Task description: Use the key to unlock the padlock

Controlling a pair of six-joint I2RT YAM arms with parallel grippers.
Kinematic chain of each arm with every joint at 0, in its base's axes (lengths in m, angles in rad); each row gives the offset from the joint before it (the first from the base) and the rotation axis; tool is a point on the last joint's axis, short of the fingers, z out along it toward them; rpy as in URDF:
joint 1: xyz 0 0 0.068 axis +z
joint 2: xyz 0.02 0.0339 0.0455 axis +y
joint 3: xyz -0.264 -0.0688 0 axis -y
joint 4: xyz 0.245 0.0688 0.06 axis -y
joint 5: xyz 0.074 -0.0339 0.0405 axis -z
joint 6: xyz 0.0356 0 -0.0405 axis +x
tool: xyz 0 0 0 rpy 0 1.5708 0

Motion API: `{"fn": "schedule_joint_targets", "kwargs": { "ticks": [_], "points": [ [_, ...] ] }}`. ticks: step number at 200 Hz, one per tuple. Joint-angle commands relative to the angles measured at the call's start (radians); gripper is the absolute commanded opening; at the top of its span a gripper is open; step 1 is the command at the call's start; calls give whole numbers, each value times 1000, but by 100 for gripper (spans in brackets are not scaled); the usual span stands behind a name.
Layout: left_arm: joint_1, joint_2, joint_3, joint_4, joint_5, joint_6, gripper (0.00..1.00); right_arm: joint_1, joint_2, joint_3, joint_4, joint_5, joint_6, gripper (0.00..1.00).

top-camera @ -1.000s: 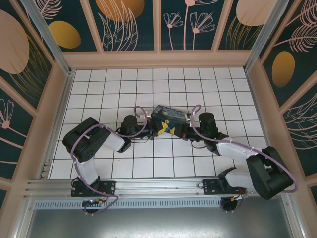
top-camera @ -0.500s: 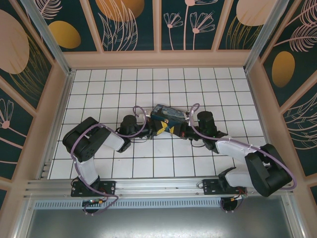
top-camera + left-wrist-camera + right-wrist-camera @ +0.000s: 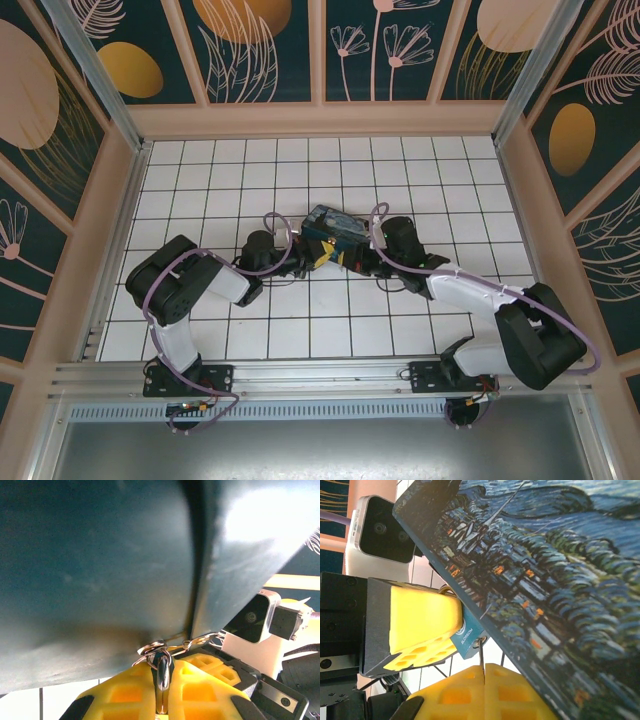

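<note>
The padlock (image 3: pixel 468 636) is a small teal body hanging at the lower edge of the blue painted tin box (image 3: pixel 545 570). My left gripper (image 3: pixel 162 662) is shut on it, its yellow pads (image 3: pixel 420 625) squeezing the body; the shiny shackle (image 3: pixel 163 680) runs up into wire rings under the tin. My right gripper (image 3: pixel 484 669) is shut on the key (image 3: pixel 481 656), a thin dark sliver standing up from between its pads. The key's tip sits at the brass keyhole on the padlock's underside. From above, both grippers (image 3: pixel 318 256) (image 3: pixel 345 262) meet just below the tin (image 3: pixel 338 226).
The tin stands tilted in the middle of the white tiled floor (image 3: pixel 200 180), raised off the tiles on the side by the grippers. Wooden walls with aluminium posts (image 3: pixel 95 70) ring the floor. The right wrist camera housing (image 3: pixel 255 617) is close beside the left fingers.
The right arm has turned its gripper a little, keeping the key at the padlock. The tin has shifted slightly left and away. The left arm has held still, shut on the padlock.
</note>
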Motion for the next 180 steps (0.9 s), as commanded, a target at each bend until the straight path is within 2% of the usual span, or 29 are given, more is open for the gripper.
{"fn": "schedule_joint_targets", "kwargs": {
  "ticks": [1, 25, 82, 110, 126, 149, 180],
  "points": [
    [-26, -11, 4, 75, 93, 5, 0, -51, -13, -37, 164, -37, 46, 0],
    [-26, -17, 1, 72, 94, 9, 0, -82, -11, -56, 266, -104, 95, 0],
    [-26, -22, -1, 68, 94, 15, 0, -95, 14, -49, 315, -163, 115, 0],
    [-26, -17, 0, 68, 96, 18, 0, -87, 60, -55, 480, -246, 209, 0],
    [-26, -15, -1, 67, 94, 17, 0, -83, 90, -34, 501, -272, 230, 0],
    [-26, -14, 1, 68, 94, 17, 0, -56, 107, 39, 343, -230, 146, 0],
    [-27, -18, -1, 68, 96, 18, 0, -5, 97, 164, 11, -18, -53, 0]
  ]
}}
